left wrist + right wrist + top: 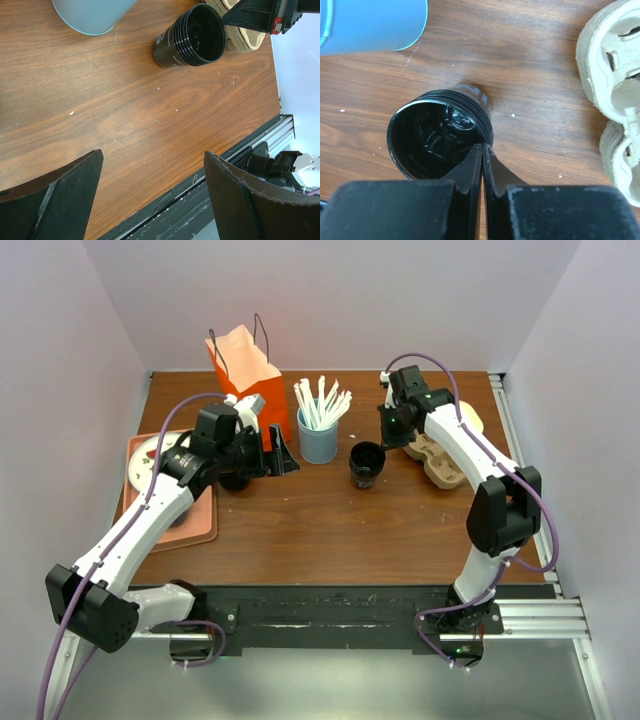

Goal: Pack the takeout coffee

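Observation:
I cannot make out the takeout coffee for certain. A dark round shape (234,481) lies half hidden under my left wrist, beside the tray. An open, lidless stack of black cups with pale lettering stands mid-table. My left gripper (279,456) (152,154) is open over bare wood with nothing between its fingers, left of the blue straw holder (318,443). My right gripper (391,430) (483,148) is shut. Its tips point at the black cups' rims, and nothing shows between them.
An orange paper bag (250,370) stands at the back left. A pink tray (200,525) carries a plate (145,460) on the left. A cardboard cup carrier (445,460) (615,100) lies on the right. White straws (322,400) stick out of the holder.

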Controlling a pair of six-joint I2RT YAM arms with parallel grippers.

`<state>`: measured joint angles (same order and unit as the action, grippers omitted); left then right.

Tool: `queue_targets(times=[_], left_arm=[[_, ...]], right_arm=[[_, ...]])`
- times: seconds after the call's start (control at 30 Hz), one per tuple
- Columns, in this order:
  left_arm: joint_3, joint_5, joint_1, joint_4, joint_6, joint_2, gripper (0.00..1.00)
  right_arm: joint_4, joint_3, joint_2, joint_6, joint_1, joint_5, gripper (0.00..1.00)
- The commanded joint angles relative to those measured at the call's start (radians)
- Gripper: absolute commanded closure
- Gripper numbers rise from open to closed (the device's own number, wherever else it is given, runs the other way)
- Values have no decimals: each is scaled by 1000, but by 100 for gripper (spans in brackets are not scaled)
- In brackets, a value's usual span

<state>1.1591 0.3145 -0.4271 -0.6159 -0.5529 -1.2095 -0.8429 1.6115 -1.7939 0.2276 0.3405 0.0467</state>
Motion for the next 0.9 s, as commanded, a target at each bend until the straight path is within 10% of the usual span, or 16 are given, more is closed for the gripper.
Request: queue_targets(times=[0.0,0.3,0.87], left_arm=[[22,26,-4,31,24,11,13],[17,34,-4,36,24,14,13],[-2,47,-4,44,24,21,13]], right_arm=[[15,45,-4,4,8,9,98],[22,83,-1,-53,15,-16,78],[88,97,-62,-221,15,78,75]])
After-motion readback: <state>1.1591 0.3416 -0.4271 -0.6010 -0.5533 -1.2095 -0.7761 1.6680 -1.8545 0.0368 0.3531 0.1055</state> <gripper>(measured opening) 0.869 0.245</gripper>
